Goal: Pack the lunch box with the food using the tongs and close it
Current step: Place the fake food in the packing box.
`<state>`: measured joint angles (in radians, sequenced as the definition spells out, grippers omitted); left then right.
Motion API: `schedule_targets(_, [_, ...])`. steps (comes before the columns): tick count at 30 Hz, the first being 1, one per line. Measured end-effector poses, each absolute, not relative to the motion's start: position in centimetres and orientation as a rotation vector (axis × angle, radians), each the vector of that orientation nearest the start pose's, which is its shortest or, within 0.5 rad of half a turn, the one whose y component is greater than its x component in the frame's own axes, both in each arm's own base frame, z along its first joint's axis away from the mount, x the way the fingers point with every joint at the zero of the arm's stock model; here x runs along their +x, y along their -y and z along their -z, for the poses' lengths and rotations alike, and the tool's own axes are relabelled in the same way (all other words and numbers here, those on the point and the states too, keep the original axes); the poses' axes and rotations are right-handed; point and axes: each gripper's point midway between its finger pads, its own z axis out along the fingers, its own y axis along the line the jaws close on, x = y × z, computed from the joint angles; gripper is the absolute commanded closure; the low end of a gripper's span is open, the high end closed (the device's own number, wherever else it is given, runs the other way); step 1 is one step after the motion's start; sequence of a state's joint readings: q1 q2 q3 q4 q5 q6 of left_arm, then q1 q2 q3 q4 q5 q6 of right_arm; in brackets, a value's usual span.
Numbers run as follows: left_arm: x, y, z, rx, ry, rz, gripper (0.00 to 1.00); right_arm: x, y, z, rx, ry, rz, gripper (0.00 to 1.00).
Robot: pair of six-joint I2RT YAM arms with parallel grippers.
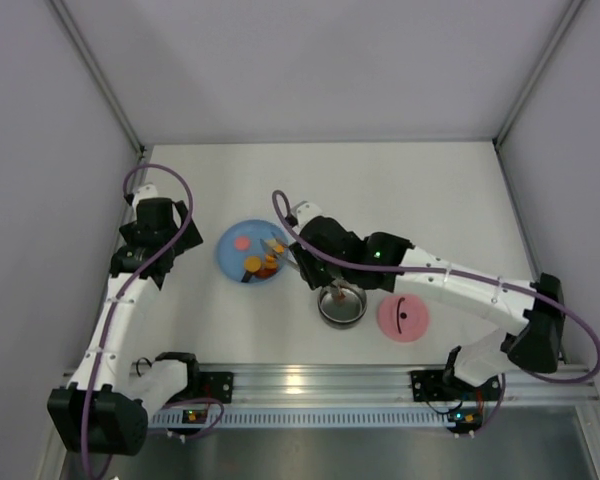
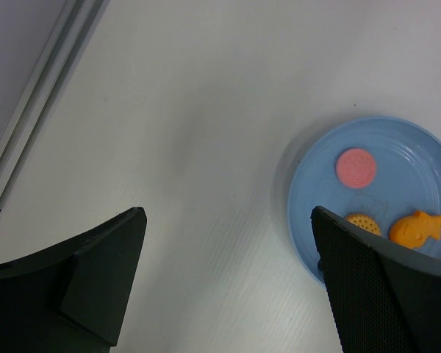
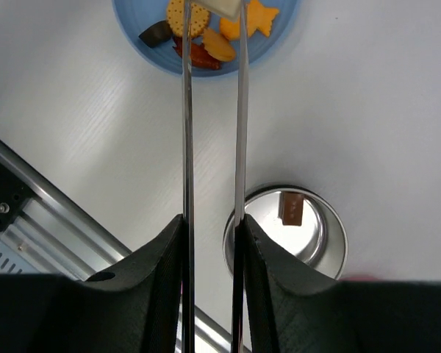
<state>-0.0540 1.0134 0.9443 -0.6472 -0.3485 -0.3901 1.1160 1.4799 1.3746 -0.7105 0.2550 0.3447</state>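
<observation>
The right pincer point(image 3: 212, 224) is gripping the tongs point(image 3: 187, 132) between its two fingers, pressing the slim arms close together. It is closed down on the tongs and is not fully shut. The tongs are reaching out over the blue plate point(image 3: 276, 38), and their tips are pinching a white piece point(image 3: 222, 6) of food (only its lower edge is showing at the top of the right wrist view). More food is lying on the plate: an orange fish point(image 2: 417, 228), a round biscuit point(image 2: 362, 223), a pink disc point(image 2: 356, 168) and a dark piece point(image 3: 156, 33).

The lunch box point(image 3: 334, 246) is standing on the table point(image 2: 206, 110) just beside the right pincer, between the plate and its pink lid point(image 1: 403, 318), which is lying flat near it. One brown piece point(image 3: 291, 207) is lying inside the lunch box. The left pincer point(image 2: 226, 220) is hanging wide open to the left of the plate – it is holding nothing.
</observation>
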Motion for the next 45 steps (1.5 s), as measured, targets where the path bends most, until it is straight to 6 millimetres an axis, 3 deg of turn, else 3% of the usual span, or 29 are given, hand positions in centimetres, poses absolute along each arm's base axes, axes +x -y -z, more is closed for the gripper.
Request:
schedule_targets(2, [29.0,-2.9,-19.3,-0.547,-2.167,-0.152,0.01,19.0,-31.5,-21.5,-0.752,-2.242,-0.417,0.69])
schedule_targets(7, [28.8,-2.7,-19.7,-0.538,-2.155,-0.137,0.01,17.0,-27.2,-22.2,-0.697,-2.245,-0.431,0.69])
schedule_targets(13, [28.8,-2.5,-19.9,-0.528,-2.153,-0.129,0.01,14.2,-21.9,-21.0,-0.657,-2.307,-0.413,0.68])
schedule_targets(18, [28.8,-2.5,-19.8,-0.52,-2.156,-0.129,0.01,12.9,-19.4,-20.0,-0.646,-2.355,-0.382,0.68])
schedule_targets(28, [28.8,-2.5,-19.8,-0.513,-2.158,-0.13,0.01,11.5,-17.3,-17.5,-0.655,-2.428,-0.335,0.68])
schedule_targets(45, [28.8,-2.4,-19.8,-0.508,-2.159,-0.129,0.01,10.5,-16.6,-17.4,-0.668,-2.453,-0.355,0.59])
